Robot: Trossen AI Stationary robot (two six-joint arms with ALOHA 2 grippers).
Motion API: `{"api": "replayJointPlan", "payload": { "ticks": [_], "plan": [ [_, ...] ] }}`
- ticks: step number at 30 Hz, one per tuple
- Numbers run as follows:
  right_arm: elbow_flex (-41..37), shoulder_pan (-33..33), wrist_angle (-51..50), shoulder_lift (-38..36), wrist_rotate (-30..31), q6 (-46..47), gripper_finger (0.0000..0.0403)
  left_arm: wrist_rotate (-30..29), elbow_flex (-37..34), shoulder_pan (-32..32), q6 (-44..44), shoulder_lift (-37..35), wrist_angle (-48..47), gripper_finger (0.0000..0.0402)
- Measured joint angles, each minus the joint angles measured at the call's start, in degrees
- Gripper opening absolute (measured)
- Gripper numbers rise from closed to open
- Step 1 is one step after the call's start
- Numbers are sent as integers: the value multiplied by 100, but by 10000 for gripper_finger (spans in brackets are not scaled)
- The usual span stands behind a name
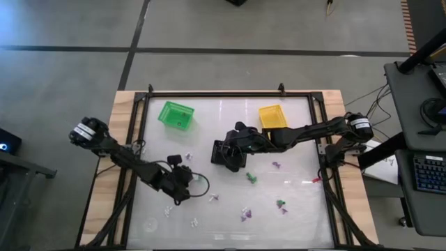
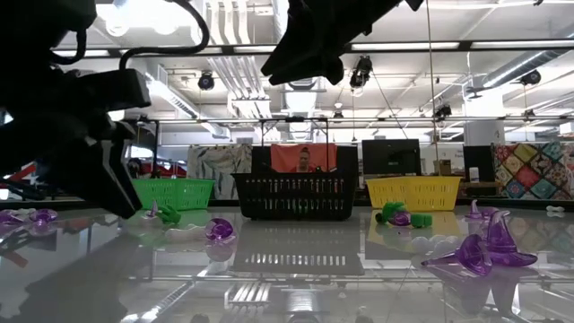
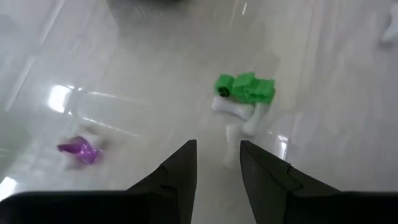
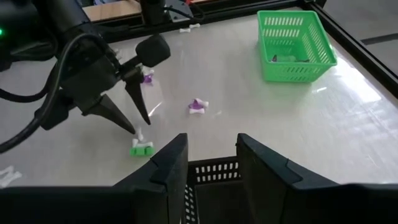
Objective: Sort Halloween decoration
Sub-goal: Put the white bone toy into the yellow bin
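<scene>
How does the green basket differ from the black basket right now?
The green basket sits at the table's far left with no arm near it; the black basket sits mid-table with the right gripper open over its rim. The green basket's colour is bright, the black one's dark. In the low view the black basket looks wider. Both are slotted plastic baskets with open tops.

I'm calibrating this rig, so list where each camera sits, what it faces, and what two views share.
High: overhead, looking straight down on the table and both arms.
Low: at tabletop height, facing the black basket; arms hang in from above.
Left wrist: behind the left tool, fingers apart, above a green trinket.
Right wrist: behind the right tool, fingers apart, over the black basket, facing the green basket.
Shared: both wrist views show that green trinket.
</scene>
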Motion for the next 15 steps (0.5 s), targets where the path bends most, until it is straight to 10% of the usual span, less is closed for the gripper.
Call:
{"api": "replayJointPlan", "payload": {
  "ticks": [15],
  "plan": [
    [0, 0, -1, 4, 146, 76, 129, 43, -128, -19, 176, -44, 178, 105]
  ]
}}
